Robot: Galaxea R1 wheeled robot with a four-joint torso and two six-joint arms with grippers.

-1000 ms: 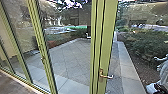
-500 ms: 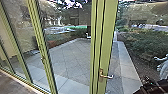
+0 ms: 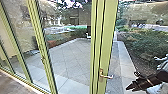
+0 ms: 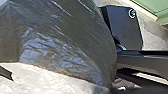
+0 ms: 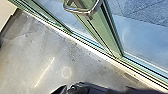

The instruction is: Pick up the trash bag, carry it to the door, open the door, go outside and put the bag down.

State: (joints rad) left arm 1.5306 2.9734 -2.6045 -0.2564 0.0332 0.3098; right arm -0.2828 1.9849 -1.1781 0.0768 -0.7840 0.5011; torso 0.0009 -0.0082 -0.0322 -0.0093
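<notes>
In the head view my right gripper (image 3: 132, 85) is at the lower right, dark, below and to the right of the lever handle (image 3: 107, 76) on the green-framed glass door (image 3: 110, 40), apart from it. The right wrist view has the metal handle (image 5: 81, 11) on the green frame (image 5: 100, 32), with the door's foot at the floor track. Large and close in the left wrist view, the dark, shiny trash bag (image 4: 62, 47) hangs from my left gripper, whose grip on it is hidden behind the plastic.
Green-framed glass panels (image 3: 40, 42) run off to the left. Behind the glass lie a paved yard (image 3: 72, 57) and bushes (image 3: 147, 45). Indoor floor (image 5: 37, 55) extends along the door track (image 5: 87, 51). A pale, blurred shape (image 3: 163, 65) stands at the head view's right edge.
My right arm has come into the head view from the lower right and moved left, closer to the door handle. The camera has stayed still.
</notes>
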